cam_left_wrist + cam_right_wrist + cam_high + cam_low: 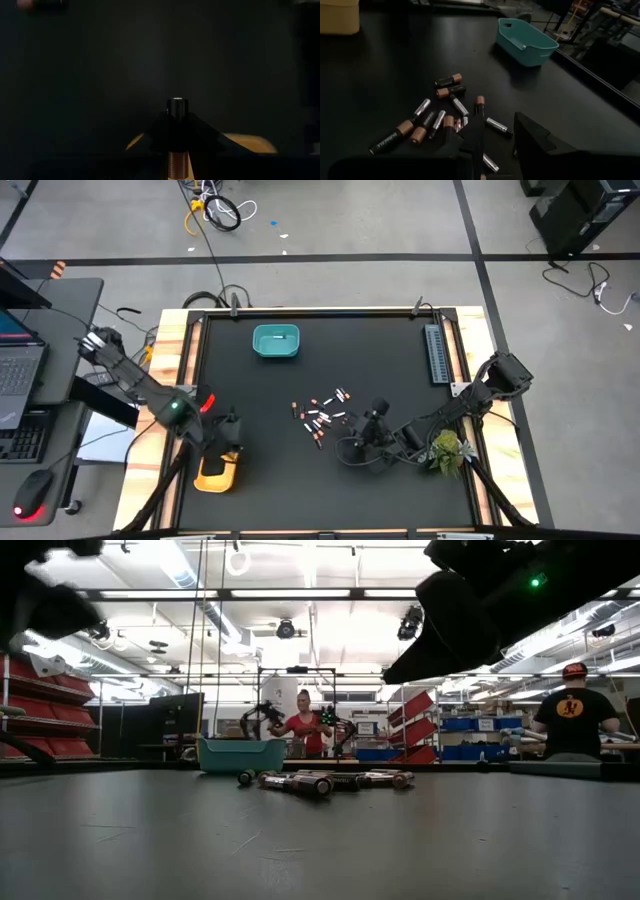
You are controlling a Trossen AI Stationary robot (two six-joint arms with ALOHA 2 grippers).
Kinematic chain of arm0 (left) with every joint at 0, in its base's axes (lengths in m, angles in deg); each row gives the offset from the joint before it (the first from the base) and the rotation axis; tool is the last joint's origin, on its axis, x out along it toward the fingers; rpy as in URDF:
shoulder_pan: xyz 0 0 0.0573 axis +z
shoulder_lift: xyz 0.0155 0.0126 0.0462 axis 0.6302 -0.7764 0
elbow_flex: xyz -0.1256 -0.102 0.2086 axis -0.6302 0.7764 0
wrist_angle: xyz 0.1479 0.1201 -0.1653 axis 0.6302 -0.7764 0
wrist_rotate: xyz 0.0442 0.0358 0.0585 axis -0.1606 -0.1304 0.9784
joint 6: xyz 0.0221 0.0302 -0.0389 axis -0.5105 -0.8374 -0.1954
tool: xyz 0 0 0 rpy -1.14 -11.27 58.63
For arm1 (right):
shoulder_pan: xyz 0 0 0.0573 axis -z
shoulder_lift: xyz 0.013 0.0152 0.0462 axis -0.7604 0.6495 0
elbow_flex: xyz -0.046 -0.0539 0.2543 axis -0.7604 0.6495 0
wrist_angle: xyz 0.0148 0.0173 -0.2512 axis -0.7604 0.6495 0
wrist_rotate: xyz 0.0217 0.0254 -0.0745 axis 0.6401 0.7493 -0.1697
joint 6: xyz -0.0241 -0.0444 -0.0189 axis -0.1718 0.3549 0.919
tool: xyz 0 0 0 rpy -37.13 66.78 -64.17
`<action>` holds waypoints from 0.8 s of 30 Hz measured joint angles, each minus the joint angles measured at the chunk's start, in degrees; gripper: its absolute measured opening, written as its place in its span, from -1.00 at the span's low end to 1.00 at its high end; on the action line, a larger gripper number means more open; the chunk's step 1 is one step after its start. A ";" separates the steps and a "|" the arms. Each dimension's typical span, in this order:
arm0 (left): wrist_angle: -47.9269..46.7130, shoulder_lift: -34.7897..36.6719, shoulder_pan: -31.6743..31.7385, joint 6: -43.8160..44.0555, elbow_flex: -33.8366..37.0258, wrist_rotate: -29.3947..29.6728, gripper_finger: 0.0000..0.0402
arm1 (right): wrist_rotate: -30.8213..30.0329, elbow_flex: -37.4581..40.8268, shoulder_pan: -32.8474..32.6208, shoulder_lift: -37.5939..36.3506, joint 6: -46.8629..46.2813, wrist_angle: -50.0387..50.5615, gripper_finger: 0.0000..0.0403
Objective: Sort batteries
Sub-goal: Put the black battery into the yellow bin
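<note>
The left end effector (177, 145) grips a copper-and-black battery (177, 107) over the yellow bin (216, 473).

I count about eleven batteries (440, 107) loose on the table in front of my right wrist: six copper-and-black ones (449, 80) and five slim silver ones (459, 105), though some may be hidden. One more battery (177, 137) stands between my left fingers. There is one teal bin (276, 342) and one yellow bin (216, 473).
</note>
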 joint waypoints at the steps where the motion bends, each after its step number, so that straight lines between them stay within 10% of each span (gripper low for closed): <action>1: 0.09 0.00 -1.55 2.36 1.06 0.59 -0.76 | -0.19 0.13 -0.10 0.00 0.01 -0.34 -0.54; 19: 2.67 0.04 -15.74 26.52 11.76 4.36 -0.75 | -0.07 0.18 -0.06 0.02 4.34 -6.55 -0.54; 24: 4.49 0.04 -16.20 32.42 15.49 4.02 -0.49 | 0.03 0.18 -0.06 0.02 5.47 -7.82 -0.54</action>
